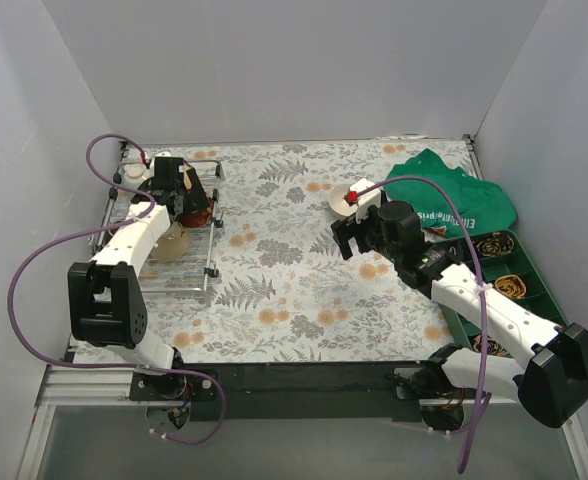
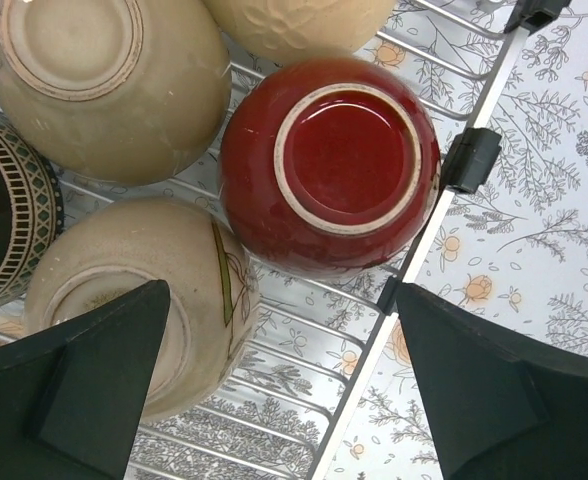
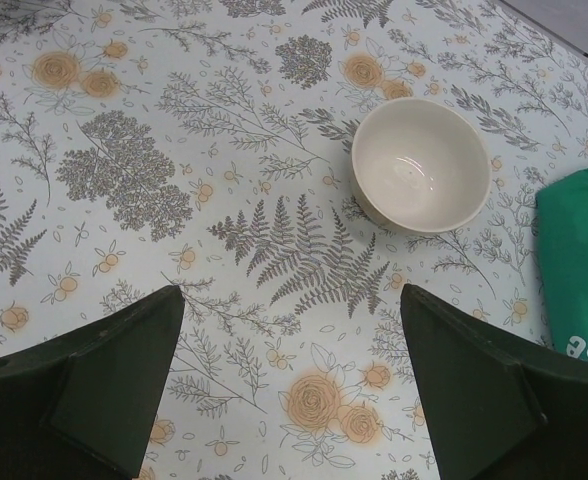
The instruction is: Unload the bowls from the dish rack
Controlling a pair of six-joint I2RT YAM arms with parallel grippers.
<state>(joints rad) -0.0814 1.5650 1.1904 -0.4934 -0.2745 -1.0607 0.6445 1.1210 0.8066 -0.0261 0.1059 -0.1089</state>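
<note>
Left gripper (image 2: pixel 284 400): fingers (image 2: pixel 74 395) spread wide, empty. Glossy red ceramic bowl (image 2: pixel 329 165), foot up, lies just ahead of the gap, by the right rail of the silver wire dish rack (image 2: pixel 358 380); round, no long axis. Left finger overhangs a tan leaf-painted bowl (image 2: pixel 139 290). Left arm reaches forward, wrist pitched down over the rack. Right gripper (image 3: pixel 294 400), likewise open and empty, hovers near an upright cream bowl (image 3: pixel 421 165) on the floral tablecloth (image 3: pixel 124 180), well apart.
</note>
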